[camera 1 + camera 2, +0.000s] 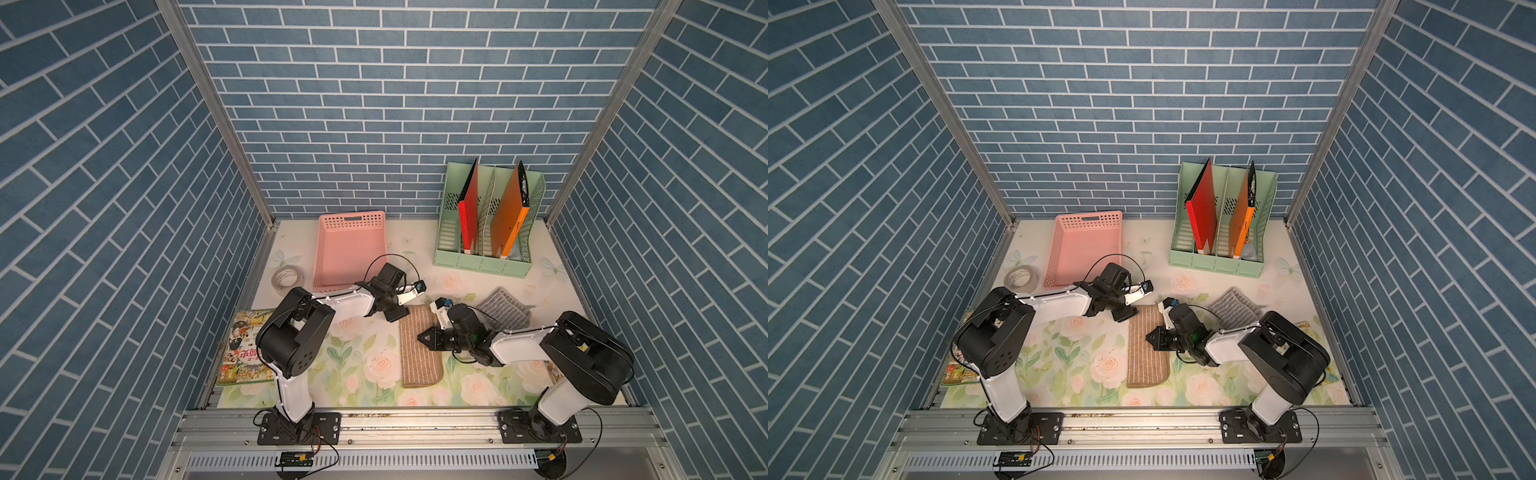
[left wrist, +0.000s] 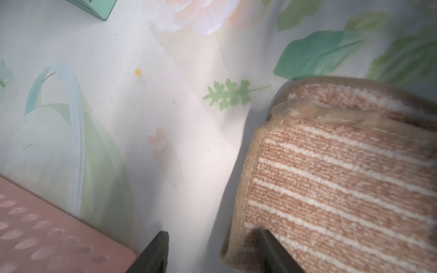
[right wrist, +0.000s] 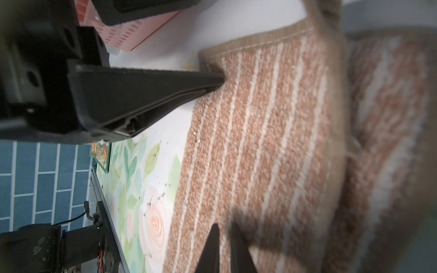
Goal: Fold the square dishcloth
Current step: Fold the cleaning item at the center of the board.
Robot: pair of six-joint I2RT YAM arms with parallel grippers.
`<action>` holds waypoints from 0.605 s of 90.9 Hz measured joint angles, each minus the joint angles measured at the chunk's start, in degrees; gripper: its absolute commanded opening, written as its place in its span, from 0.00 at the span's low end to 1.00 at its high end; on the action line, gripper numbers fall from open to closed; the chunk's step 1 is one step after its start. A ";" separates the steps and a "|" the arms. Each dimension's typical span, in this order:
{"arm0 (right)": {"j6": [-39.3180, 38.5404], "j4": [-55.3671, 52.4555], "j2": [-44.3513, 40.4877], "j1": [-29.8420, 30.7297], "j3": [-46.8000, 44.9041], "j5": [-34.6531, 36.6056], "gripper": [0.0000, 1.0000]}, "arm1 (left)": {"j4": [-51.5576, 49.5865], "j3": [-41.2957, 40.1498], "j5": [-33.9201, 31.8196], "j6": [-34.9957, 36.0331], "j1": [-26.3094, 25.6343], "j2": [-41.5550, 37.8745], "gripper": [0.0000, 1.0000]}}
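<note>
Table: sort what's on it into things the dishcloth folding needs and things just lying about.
Job in hand:
brown striped dishcloth, doubled over; left gripper; right gripper.

Lying about:
grey striped cloth; pink perforated plastic basket; green file rack with red folder and orange folder; roll of tape; comic book.

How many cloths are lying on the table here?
2. The brown striped cloth lies mid-table; the grey cloth lies farther right, before the green file rack. The right arm may hide part of it.
</note>
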 measured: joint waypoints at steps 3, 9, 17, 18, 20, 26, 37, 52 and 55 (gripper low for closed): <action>0.02 0.00 -0.90 0.24 -0.55 0.02 0.16 | -0.57 0.02 0.87 -0.26 0.35 -1.14 0.67; 0.07 0.02 -2.25 0.85 -0.94 0.24 0.17 | -2.05 0.13 2.91 -0.72 1.36 -4.42 0.68; 0.20 1.18 -3.58 3.54 -0.94 0.31 0.20 | -2.97 0.33 5.68 -1.33 3.08 -9.79 0.68; 0.20 1.31 -3.67 3.93 -0.94 0.28 0.20 | -3.02 0.33 5.99 -1.40 3.28 -10.47 0.68; 0.35 1.68 -3.89 4.85 -0.94 0.31 0.21 | -3.13 0.33 6.69 -1.55 3.80 -11.96 0.68; 0.44 2.62 -4.04 7.54 -0.90 0.26 0.21 | -3.45 0.33 8.15 -1.79 5.09 -15.47 0.68; 0.85 4.33 -2.23 10.58 -0.87 0.11 0.21 | -3.91 -1.05 9.97 -1.92 7.06 -20.68 0.69; 2.80 11.13 7.26 10.86 -0.15 -2.03 0.24 | -6.73 -5.62 11.89 -1.64 8.09 -25.53 0.71; 3.10 12.31 8.63 10.88 0.90 -2.32 0.26 | -7.56 -6.25 12.41 -1.57 8.11 -26.25 0.71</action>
